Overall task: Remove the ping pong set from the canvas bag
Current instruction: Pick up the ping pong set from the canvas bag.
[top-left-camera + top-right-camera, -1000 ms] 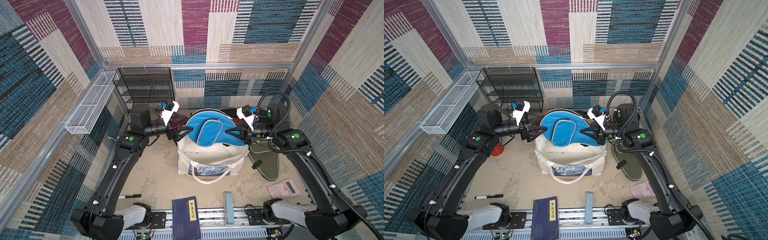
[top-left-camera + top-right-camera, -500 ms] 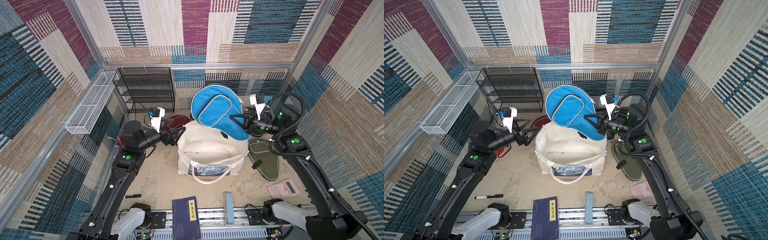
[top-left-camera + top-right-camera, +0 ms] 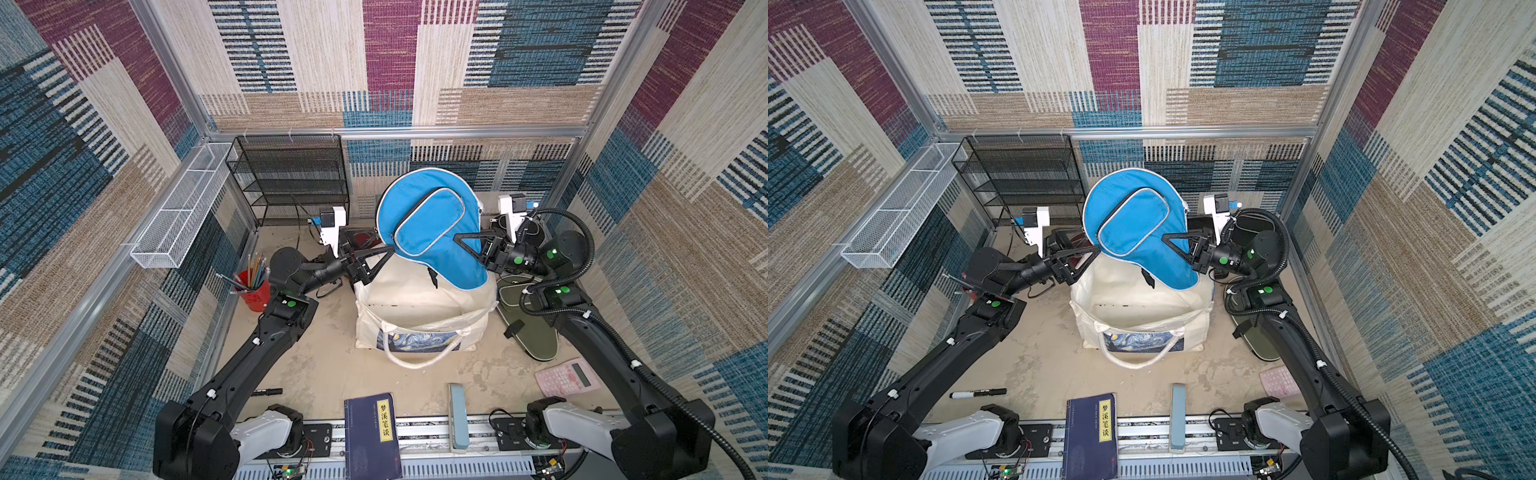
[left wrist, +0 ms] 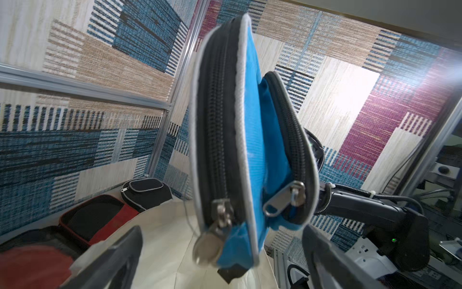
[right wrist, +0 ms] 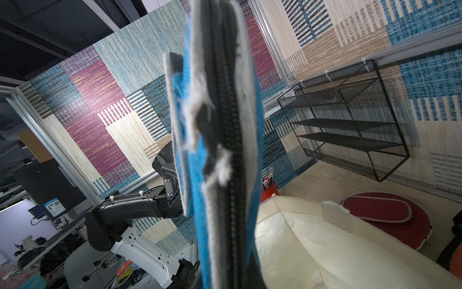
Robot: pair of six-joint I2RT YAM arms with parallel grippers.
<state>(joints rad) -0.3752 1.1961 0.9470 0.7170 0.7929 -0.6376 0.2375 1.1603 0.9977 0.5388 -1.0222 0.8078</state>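
1. Blue case (image 3: 428,224) (image 3: 1133,224): paddle-shaped zip fabric case of the ping pong set, with pale piping and an outer zip pocket. It is held in the air above the mouth of the canvas bag, round end up and narrow end down. Whether the narrow end touches the bag's rim cannot be told.
2. Right pincer (image 3: 459,240): pressed together on the blue case's edge near its narrow end, reaching in from the right.
3. Left pincer (image 3: 380,266): spread wide and holding nothing. It sits over the bag's left rim, just beside the blue case.
4. Canvas bag (image 3: 415,299): cream tote standing mid-desk with its mouth open. The blue-and-yellow print panel faces the robot's base, and a white handle loop droops over it.
5. Olive green case (image 3: 536,332): lies flat on the desk (image 3: 324,353), just beside the bag on the right and partly under the right arm.
6. Maroon case (image 5: 385,212): lies flat on the desk behind the bag, near the black mesh rack (image 3: 291,183).
7. Black-and-red case (image 4: 97,220) and black case (image 4: 145,192): both on the desk behind the bag, by the back wall.
8. Sundries:
   - pink calculator (image 3: 567,376), front right
   - dark blue book (image 3: 372,436), at the front edge
   - black marker (image 3: 268,391), front left
   - red cup (image 3: 253,291) of pencils, by the left wall
   - white wire basket (image 3: 183,208), fixed on the left wall
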